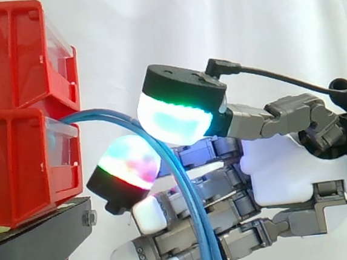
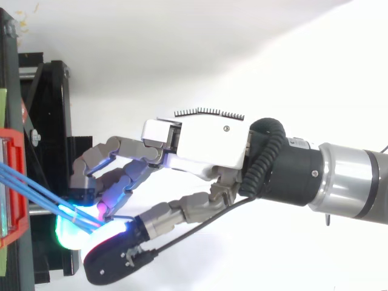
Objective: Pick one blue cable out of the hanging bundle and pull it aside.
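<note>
Thin blue cables [image 1: 192, 207] come out of the lower red bin [image 1: 19, 174], arch to the right and hang down across the hand [image 1: 292, 168]. From above, the blue cables [image 2: 36, 188] fan out of the bin and converge at the glowing pads. The hand [image 2: 206, 142] reaches in from the right. Its thumb pad [image 1: 175, 117] glows green and cyan above the strands, and a curled fingertip [image 1: 131, 164] glows red and green just below and left of them. The cables run between these two pads, pinched. How many strands are caught is hidden.
Two red bins [image 1: 9, 53] are stacked at the left on a black stand [image 1: 37, 236], close to the fingertips. A white curtain hangs behind. The black stand [image 2: 54, 121] runs along the left edge seen from above.
</note>
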`<state>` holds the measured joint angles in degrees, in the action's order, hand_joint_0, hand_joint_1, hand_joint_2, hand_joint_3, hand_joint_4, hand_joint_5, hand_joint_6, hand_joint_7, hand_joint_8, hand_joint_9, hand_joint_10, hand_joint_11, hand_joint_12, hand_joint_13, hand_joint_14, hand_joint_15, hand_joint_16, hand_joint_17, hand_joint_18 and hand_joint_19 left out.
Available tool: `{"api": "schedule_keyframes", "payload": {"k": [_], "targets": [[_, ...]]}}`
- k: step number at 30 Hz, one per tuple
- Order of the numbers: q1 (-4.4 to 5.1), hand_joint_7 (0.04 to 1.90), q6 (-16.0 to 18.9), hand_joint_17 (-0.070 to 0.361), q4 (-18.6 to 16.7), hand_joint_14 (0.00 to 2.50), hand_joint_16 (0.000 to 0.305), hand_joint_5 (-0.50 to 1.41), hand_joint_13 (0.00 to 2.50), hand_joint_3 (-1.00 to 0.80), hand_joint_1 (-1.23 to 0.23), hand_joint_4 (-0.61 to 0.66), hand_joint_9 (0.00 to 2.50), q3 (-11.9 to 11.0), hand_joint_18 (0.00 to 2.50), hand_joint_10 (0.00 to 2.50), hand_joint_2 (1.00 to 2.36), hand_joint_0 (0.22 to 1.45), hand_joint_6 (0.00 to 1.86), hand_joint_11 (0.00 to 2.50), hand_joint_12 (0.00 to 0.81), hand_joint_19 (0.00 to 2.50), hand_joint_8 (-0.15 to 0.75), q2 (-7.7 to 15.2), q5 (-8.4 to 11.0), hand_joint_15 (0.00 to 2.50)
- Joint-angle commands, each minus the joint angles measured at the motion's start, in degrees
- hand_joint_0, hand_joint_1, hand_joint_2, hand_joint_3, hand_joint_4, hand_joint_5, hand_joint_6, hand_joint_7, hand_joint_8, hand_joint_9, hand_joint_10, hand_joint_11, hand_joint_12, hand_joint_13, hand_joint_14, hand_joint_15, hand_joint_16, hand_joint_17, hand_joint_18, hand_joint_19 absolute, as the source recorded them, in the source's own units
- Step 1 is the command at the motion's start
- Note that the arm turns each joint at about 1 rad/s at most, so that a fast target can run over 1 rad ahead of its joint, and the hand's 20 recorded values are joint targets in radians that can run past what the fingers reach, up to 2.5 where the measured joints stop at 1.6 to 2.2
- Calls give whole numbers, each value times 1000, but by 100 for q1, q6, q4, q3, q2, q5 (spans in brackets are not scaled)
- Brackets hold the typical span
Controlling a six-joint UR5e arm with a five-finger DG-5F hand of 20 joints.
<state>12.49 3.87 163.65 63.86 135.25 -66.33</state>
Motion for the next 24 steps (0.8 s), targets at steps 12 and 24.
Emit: {"api": "schedule_keyframes", "payload": {"k": [12,24], "targets": [[-10,1125,105,101,203,12,45,-115,639,-282,-746,135,1023,-23,615,13,1015,583,870,403,347,490,324,-16,-11,319],[-124,1249,44,91,572,13,41,-144,671,-500,-932,-153,1005,-14,669,14,1000,785,930,449,323,473,260,-236,-29,336]]}}
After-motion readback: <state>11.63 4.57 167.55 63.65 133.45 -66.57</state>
